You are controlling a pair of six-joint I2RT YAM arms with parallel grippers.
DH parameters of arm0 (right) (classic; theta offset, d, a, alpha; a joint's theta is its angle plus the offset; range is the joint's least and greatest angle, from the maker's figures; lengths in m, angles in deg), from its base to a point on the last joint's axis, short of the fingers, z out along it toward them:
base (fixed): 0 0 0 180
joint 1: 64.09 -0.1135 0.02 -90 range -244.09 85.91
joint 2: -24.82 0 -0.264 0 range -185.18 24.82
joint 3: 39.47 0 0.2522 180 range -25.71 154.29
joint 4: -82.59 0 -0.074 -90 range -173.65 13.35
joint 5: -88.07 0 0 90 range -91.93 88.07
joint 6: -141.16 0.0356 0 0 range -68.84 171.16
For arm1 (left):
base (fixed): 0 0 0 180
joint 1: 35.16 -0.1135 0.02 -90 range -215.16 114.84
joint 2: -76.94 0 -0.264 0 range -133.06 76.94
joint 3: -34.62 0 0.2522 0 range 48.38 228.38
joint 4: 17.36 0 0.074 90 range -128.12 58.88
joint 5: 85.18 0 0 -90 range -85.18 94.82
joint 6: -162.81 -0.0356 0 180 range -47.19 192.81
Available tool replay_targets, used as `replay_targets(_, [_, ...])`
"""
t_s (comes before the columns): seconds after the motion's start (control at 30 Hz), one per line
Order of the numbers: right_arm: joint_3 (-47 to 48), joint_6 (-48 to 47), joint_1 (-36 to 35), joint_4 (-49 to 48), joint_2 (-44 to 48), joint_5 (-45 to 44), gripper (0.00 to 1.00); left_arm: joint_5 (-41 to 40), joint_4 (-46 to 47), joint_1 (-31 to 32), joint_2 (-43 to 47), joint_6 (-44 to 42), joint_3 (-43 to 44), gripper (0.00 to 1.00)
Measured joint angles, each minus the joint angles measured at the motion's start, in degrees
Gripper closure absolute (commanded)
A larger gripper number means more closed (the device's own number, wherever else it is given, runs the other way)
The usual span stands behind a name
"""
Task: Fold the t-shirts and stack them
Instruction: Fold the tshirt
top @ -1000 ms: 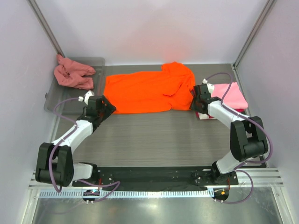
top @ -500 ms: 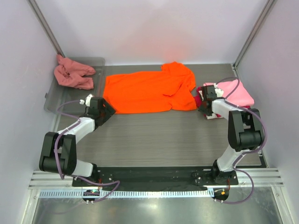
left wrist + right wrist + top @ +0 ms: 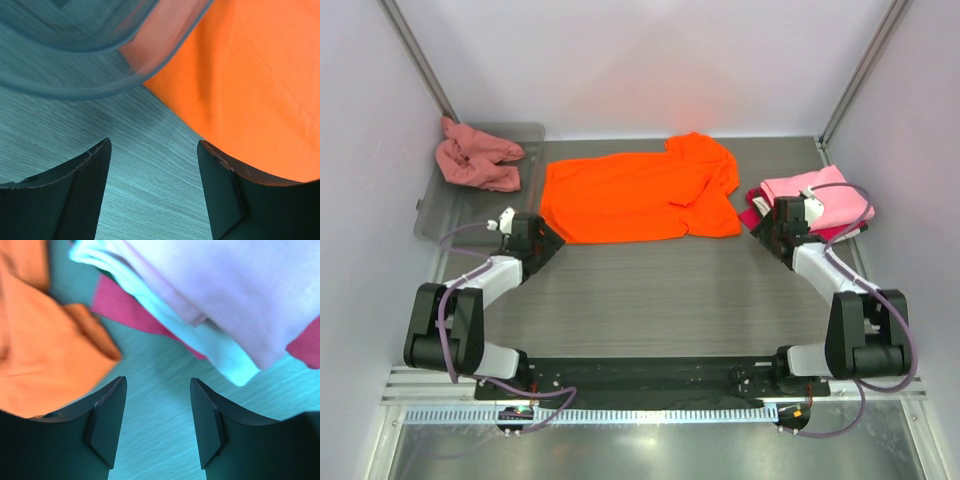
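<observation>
The bright orange t-shirt (image 3: 635, 195) lies spread flat at the table's middle back, one sleeve folded over. It also shows in the left wrist view (image 3: 250, 75) and the right wrist view (image 3: 35, 350). The folded light pink shirt (image 3: 820, 195) lies on the folded crimson red shirt (image 3: 752, 212) at the right; both show in the right wrist view, pink (image 3: 225, 295) over red (image 3: 117, 305). The salmon-pink shirt (image 3: 472, 158) lies crumpled in the tray. My left gripper (image 3: 546, 245) is open and empty by the orange shirt's near left corner. My right gripper (image 3: 772, 238) is open and empty, just in front of the pink stack.
A clear grey plastic tray (image 3: 450, 215) stands at the back left; its rim shows in the left wrist view (image 3: 100, 75). Metal frame posts stand at both back corners. A black rail runs along the near edge (image 3: 640, 375).
My right gripper has drawn back from the orange shirt's right edge to the front of the pink stack. My left gripper has shifted slightly toward the near left.
</observation>
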Motion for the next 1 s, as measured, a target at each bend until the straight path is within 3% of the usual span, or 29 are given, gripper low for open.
replay_targets(0.2, [-5.60,7.04,-1.53,-8.98,2.62,3.23,0.43,-0.76,4.00,-0.07,1.88,4.33,-4.70,0.34])
replay_targets(0.57, [-2.73,14.45,-8.74,-17.73,-11.52,2.23,0.44,-3.04,6.38,-0.07,3.08,7.52,-6.47,0.36])
replay_targets(0.7, [-0.17,14.93,-8.74,-19.50,-14.97,-0.04,0.61,-4.70,6.36,-0.07,4.07,7.74,-6.47,0.37])
replay_targets(0.87, [0.02,14.51,-8.55,-19.89,-15.65,-3.82,0.99,-6.60,6.38,-0.07,4.44,7.82,-6.45,0.41])
replay_targets(1.0, [0.02,14.19,-8.13,-19.74,-15.50,-5.33,0.99,-7.87,6.58,-0.09,4.04,8.33,-6.45,0.45])
